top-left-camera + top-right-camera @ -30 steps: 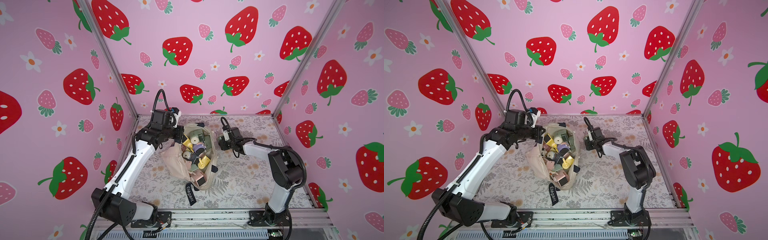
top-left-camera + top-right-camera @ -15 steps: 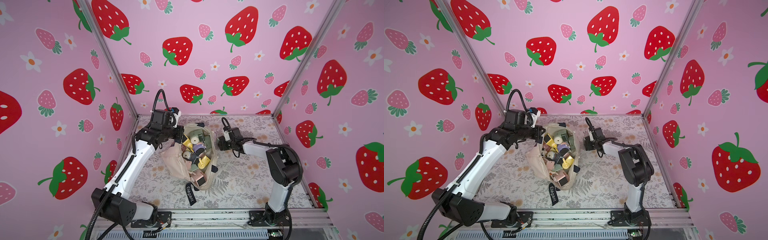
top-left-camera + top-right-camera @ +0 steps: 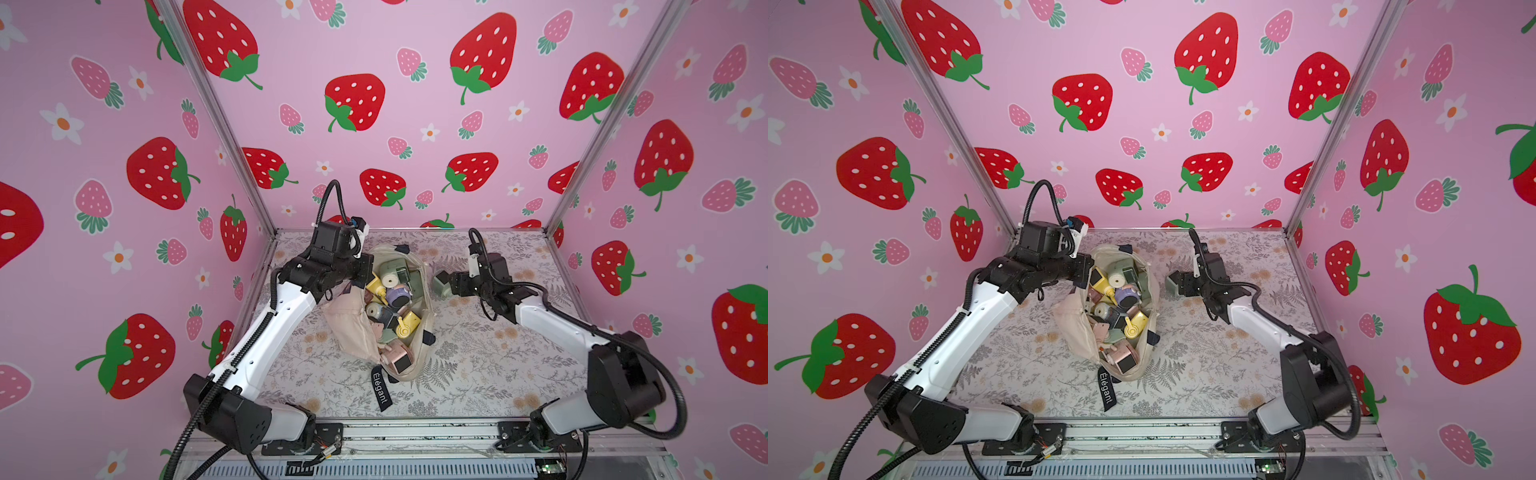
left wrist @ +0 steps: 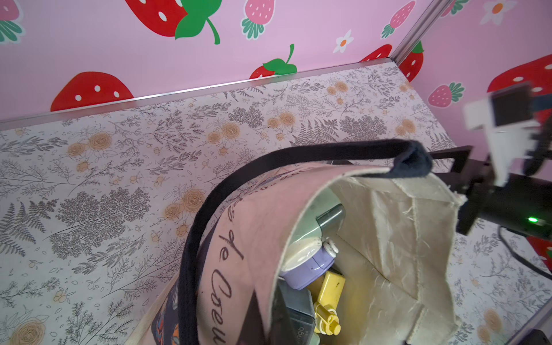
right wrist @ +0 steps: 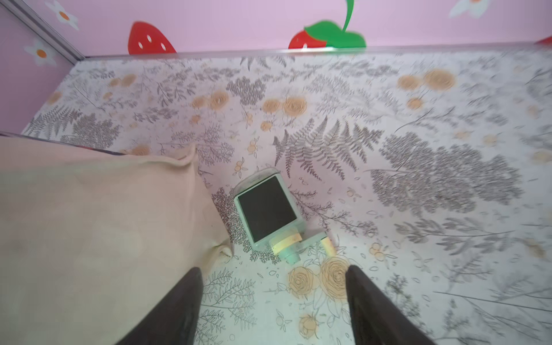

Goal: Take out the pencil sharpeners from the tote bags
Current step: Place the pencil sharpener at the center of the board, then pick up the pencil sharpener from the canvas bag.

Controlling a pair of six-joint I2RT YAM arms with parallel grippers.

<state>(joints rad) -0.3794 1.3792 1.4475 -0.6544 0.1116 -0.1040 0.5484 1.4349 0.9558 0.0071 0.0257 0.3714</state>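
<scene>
The cream tote bag (image 3: 348, 328) (image 3: 1070, 324) lies in the middle of the floral table, mouth open. Several pastel pencil sharpeners (image 3: 392, 297) (image 3: 1121, 296) fill it; the left wrist view shows a purple one (image 4: 310, 265) and a yellow one (image 4: 328, 294) inside. My left gripper (image 3: 360, 277) (image 3: 1086, 279) is shut on the bag's rim and holds it up. A sage green sharpener (image 3: 439, 289) (image 3: 1170, 285) (image 5: 267, 209) with a dark window lies on the table beside the bag. My right gripper (image 3: 444, 276) (image 5: 273, 270) is open above and to the right of it, not touching it.
A black strap reading Elegant (image 3: 381, 388) trails from the bag toward the front rail. The bag's navy handle (image 4: 298, 155) arches over its mouth. Pink strawberry walls and aluminium posts (image 3: 582, 174) close in three sides. The bag's cloth side (image 5: 104, 224) lies next to my right fingers.
The right gripper's jaws have spread wider, and the green sharpener now lies free on the table in front of them. The left arm and the bag have not moved.
</scene>
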